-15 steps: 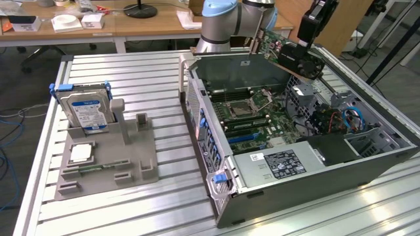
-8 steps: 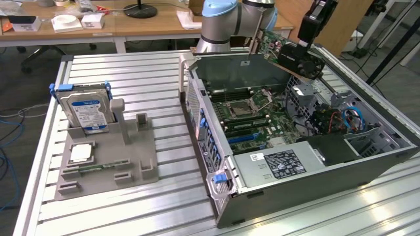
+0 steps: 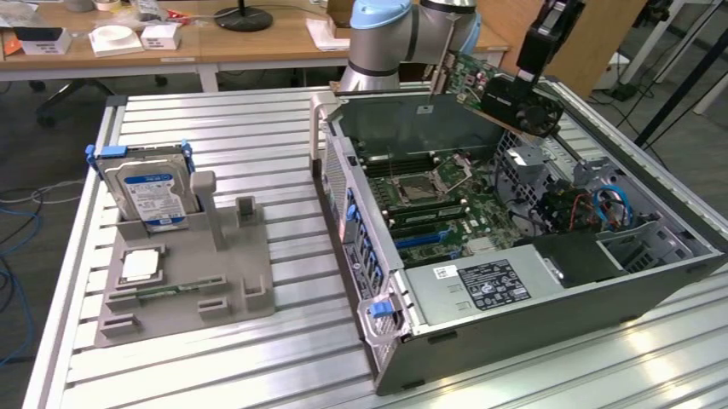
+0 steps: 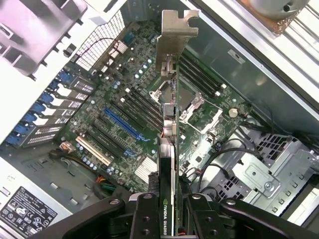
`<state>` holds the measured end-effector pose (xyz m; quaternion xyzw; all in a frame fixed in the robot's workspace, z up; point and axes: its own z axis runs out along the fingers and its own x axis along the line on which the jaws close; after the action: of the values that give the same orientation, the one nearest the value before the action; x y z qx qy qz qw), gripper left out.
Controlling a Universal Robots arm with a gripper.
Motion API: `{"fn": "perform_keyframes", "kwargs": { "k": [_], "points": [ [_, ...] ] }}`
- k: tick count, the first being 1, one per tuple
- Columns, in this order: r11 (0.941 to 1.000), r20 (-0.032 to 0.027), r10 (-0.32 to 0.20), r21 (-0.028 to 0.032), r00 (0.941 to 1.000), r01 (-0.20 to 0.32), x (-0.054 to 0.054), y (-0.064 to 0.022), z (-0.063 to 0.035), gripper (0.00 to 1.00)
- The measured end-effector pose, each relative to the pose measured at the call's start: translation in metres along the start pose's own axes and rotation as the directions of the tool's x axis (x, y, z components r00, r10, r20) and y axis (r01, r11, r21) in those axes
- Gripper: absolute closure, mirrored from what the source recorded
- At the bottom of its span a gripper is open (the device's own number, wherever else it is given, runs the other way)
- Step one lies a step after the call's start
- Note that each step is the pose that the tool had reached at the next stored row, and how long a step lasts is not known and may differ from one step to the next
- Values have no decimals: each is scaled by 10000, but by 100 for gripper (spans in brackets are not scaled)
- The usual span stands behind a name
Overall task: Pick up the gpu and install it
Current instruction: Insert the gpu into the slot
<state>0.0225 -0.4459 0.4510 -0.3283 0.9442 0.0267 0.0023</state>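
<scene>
The black gripper [image 4: 168, 209] is clamped on the green fan-cooled gpu [image 3: 504, 92], holding it edge-down above the open grey computer case [image 3: 637, 281] for slot alignment.

end effector [image 3: 526, 81] holds gpu [image 3: 500, 89] above case [image 3: 534, 290].

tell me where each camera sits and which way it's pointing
Exterior view: off the arm, raised, looking down across the slatted table at the open computer case and the grey parts holder; the arm's base and the gripper show.
Wrist view: on the wrist, looking down past the gripper into the case at the motherboard.
Shared: the gpu, clamped in the gripper above the case, and the motherboard.
</scene>
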Motion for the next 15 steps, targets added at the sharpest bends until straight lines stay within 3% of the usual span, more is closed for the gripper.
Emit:
{"fn": "perform_keyframes", "kwargs": {
  "k": [15],
  "points": [
    [9981,-30,-621,-14,9981,621,0,0,0,74]
  ]
}}
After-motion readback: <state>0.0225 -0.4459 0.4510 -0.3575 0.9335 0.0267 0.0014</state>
